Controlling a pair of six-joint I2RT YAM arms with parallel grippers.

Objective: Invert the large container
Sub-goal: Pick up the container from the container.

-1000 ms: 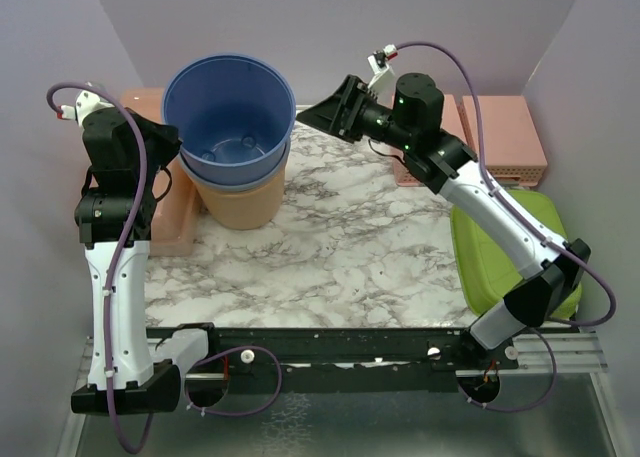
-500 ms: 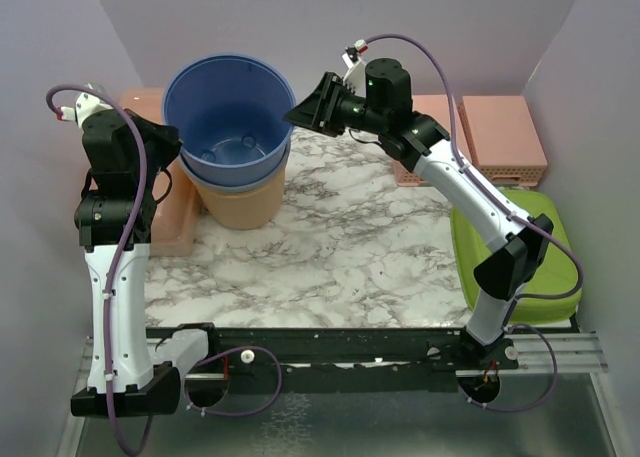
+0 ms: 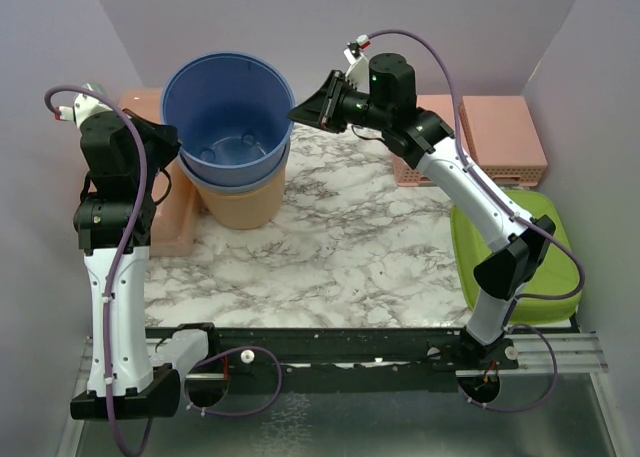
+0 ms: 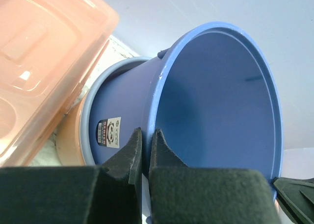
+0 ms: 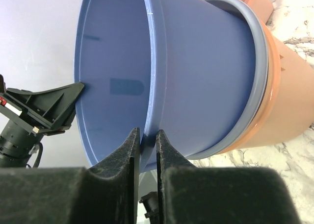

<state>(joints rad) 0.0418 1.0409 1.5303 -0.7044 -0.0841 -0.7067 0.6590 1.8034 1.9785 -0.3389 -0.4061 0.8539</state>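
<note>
Top external: large blue container (image 3: 228,112) stands upright at back left of table (image 3: 340,247), nested in grey pot (image 5: 260,72) and orange pot (image 3: 240,205). Left claw (image 4: 145,136) and right claw (image 5: 146,136) are each pinched tight on opposite rim edges. Risks: nested pots lift along; thin rim slips when rotated. Sticker (image 4: 108,132) on its wall shows a barcode, text illegible.

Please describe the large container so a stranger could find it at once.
At the far left corner of the marble table, three pots stand nested. The blue container is the innermost, topmost one, inside a grey pot and an orange pot.
</note>
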